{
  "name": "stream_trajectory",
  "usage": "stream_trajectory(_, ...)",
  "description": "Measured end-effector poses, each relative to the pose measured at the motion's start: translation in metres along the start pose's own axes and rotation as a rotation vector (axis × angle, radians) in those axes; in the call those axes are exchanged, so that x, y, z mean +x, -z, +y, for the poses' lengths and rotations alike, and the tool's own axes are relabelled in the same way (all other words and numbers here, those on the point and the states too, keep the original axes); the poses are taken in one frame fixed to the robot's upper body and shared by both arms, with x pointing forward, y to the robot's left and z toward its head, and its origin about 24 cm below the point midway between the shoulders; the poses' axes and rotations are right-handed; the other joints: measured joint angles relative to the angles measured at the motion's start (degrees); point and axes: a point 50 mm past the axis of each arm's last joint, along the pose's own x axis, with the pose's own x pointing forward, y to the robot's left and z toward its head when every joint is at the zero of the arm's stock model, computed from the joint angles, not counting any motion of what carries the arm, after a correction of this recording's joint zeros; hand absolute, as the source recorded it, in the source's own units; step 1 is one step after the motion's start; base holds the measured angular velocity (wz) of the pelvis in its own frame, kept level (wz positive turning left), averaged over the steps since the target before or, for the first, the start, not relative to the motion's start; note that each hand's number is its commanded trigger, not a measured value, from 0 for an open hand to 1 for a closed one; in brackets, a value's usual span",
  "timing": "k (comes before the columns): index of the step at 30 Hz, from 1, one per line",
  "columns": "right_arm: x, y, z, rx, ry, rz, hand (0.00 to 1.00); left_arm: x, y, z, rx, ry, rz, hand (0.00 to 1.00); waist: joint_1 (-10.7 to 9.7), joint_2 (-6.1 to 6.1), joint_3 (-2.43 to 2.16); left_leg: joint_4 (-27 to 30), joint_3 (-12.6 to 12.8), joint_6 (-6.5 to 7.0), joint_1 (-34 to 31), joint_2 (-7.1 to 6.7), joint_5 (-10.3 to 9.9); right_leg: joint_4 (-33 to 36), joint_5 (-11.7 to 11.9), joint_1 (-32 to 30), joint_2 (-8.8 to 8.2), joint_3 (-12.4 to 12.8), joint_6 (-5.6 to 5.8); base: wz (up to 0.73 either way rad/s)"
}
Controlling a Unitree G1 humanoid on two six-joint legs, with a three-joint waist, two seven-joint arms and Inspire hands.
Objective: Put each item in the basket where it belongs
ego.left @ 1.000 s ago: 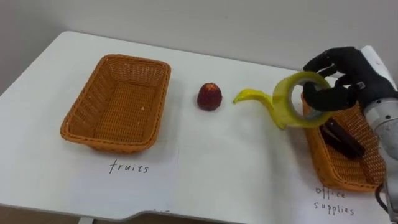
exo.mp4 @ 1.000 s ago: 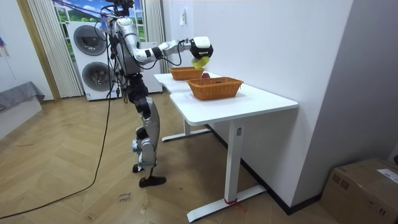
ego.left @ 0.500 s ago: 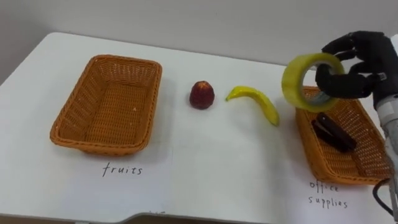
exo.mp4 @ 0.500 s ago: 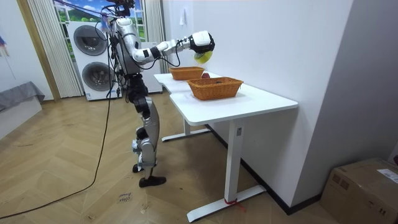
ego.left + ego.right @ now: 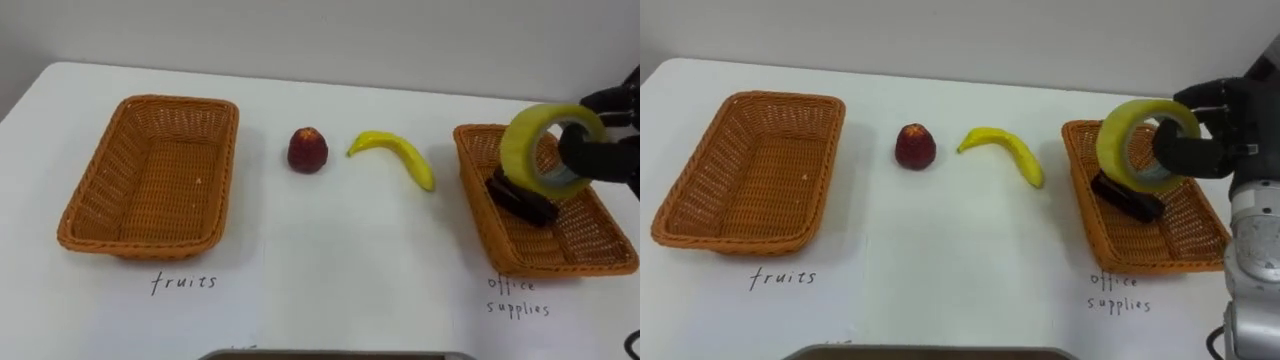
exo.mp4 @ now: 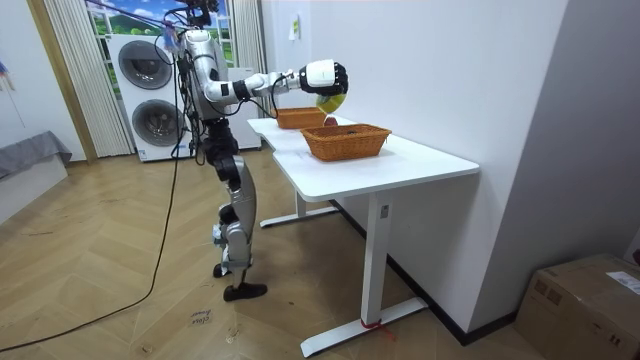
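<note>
Vs 1 s ago, the tape roll (image 5: 1143,145) has gone from over bare table beside the banana (image 5: 1005,150) to a spot above the office-supplies basket (image 5: 1074,180). It now sits at approx 3 o'clock of the banana, over the basket's 12 o'clock half. The whole view has slid too, so part of that shift is the camera's.

For the task, the carry looks about done. The roll is still in the air, above a dark item (image 5: 1127,196) in the basket, so what's left is prob. to lower and let go. The banana and red fruit (image 5: 915,146) lie untouched on the table (image 5: 940,250) between the baskets. The fruits basket (image 5: 740,241) is at 9 o'clock with nothing in it.

The right hand (image 5: 1225,125) comes in from 3 o'clock with the forearm rising from 5 o'clock. Its fingers are clamped on the roll, one through the core and the rest curled over the rim. The roll stands on edge, its hole facing the camera. In the room view the arm is stretched level over the table end.
</note>
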Motion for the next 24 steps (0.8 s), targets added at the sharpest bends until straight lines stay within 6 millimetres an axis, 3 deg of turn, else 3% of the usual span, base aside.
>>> stream_trajectory(8, 0.0, 0.004, 0.0, -0.001, 0.004, 0.018, 1.0, 0.0, 0.0, 0.0, 0.003, 0.022, 0.001, 0.0, 0.2, -1.1, -0.1, -0.1, 1.2, -0.01, 0.0, 0.09, 0.0, 0.0, 0.0, -0.4, 0.22, 0.9, -0.02, -0.06)
stream_trajectory(12, 0.0, 0.017, 0.001, -0.017, 0.008, 0.07, 1.0, 0.0, 0.001, 0.0, 0.005, 0.021, 0.004, 0.0, 0.4, -1.66, -0.38, -0.2, 1.0, 0.0, 0.1, 0.11, -0.1, 0.0, 0.1, -0.4, 0.26, 0.8, 0.0, 0.0)
stream_trajectory(24, 0.0, 0.028, 0.002, -0.054, 0.009, 0.114, 1.0, 0.001, 0.002, 0.004, -0.011, 0.008, 0.005, 0.0, 0.5, -1.39, -0.16, -0.6, 1.3, -0.12, 0.1, 0.26, -0.1, -0.1, 0.1, -0.7, 0.48, 1.1, -0.05, -0.01)
